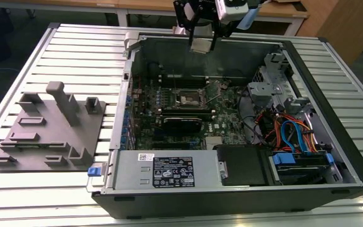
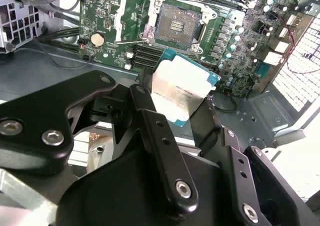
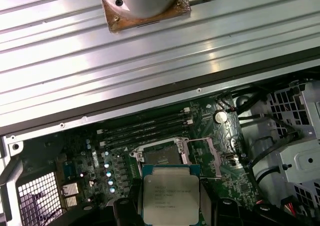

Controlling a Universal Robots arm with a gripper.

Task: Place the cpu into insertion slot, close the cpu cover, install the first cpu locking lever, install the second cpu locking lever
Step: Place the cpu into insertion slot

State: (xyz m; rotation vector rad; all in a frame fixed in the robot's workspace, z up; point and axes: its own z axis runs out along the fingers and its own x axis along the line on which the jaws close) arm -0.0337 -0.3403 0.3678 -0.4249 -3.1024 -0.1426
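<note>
Second wrist view has the gripper (image 2: 173, 100) clamped on the cpu (image 2: 182, 83), hanging above the empty insertion slot (image 2: 177, 23), so placement and every later step look undone.

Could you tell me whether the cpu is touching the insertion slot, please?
Apart. In the exterior view the cpu hangs in the gripper high above the case, well clear of the insertion slot.

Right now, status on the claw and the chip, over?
Claw shut on silvery-grey square cpu chip, above open black computer case. Square silver-rimmed insertion slot open, empty. Slot unobstructed.
</note>
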